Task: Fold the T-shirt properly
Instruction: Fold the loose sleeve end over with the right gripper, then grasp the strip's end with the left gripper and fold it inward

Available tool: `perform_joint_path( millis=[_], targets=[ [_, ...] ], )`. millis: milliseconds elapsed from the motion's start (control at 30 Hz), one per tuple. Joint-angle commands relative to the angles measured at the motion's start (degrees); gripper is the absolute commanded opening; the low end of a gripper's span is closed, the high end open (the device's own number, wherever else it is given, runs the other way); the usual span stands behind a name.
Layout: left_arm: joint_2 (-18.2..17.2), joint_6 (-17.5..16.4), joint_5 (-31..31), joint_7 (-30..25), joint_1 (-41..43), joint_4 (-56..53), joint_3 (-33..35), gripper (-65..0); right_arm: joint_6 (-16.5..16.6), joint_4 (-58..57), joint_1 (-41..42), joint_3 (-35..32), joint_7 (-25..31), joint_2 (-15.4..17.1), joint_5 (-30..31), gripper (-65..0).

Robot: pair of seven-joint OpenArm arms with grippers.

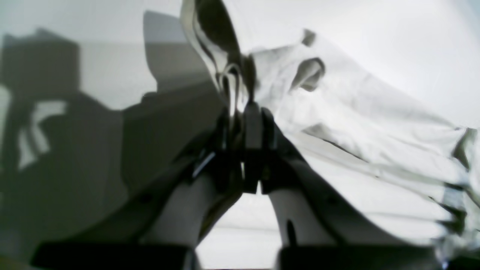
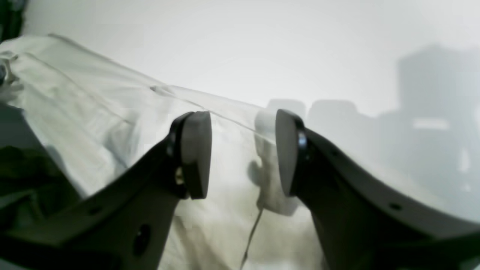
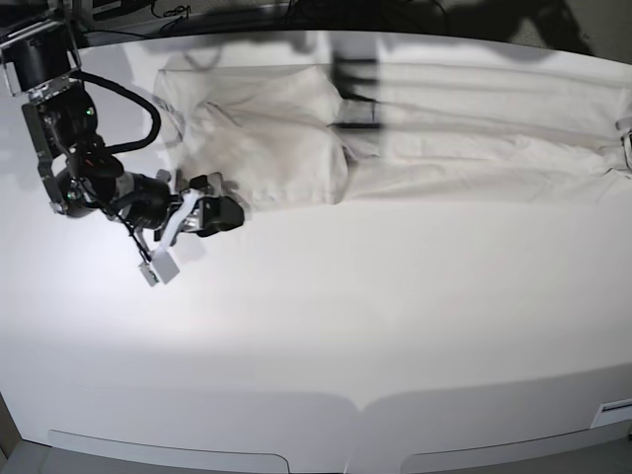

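Note:
The pale off-white T-shirt [image 3: 296, 138] lies stretched along the far side of the white table [image 3: 395, 326], from far left to the right edge. My right gripper [image 3: 215, 204] is open at the shirt's near left edge. In the right wrist view its open gripper [image 2: 240, 150] hovers over the shirt [image 2: 93, 112] and its hem, holding nothing. My left gripper [image 1: 245, 112] is shut on a bunched fold of the shirt [image 1: 356, 112], lifted off the table. In the base view only a sliver of the left gripper [image 3: 625, 138] shows at the right edge.
Dark cables and equipment [image 3: 148, 15] line the table's far edge. A dark shadow band [image 3: 355, 94] crosses the shirt's middle. The right arm's black body [image 3: 69, 128] stands at the far left. The table's front edge [image 3: 346, 420] runs along the bottom.

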Motion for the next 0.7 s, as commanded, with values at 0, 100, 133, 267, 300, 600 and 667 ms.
perform_joint_path(
  millis=[0,100,133,267,300,600,667],
  targets=[
    [-2.27,1.38,0.98,-2.25,-0.35,0.63,-0.46,-65.0,0.57,0.7,1.09,0.5,1.05,0.0,0.37,-36.6],
    [-3.85,3.78,3.5,-2.89,-0.31,0.63,-0.46,-65.0,0.59,0.7,1.14,0.5,1.05,-2.47,-0.35,-36.6],
    [-4.22,3.82,2.89,-1.9,-0.33,0.63,-0.46,-65.0,0.59,0.7,1.16,0.5,1.09,-3.13,-0.35,-36.6],
    [-4.42,3.69,-6.19,3.69,-0.28,1.81,-0.46,-65.0,0.57,0.7,1.18,0.5,1.27,-4.94,-1.68,-36.6],
    [-3.96,3.69,-8.9,5.42,-0.2,2.8,-0.46,-65.0,0.55,0.7,1.16,0.5,1.31,-5.01,-2.21,-36.6],
    [8.57,5.27,-17.51,6.51,7.08,23.06,-0.24,-65.0,0.31,0.7,2.14,0.5,1.27,-5.01,-2.32,-36.6],
    [12.17,6.19,-17.42,4.17,8.31,28.0,0.96,-65.0,0.28,0.7,2.45,0.5,1.25,-5.01,-2.32,-36.6]
  ],
)
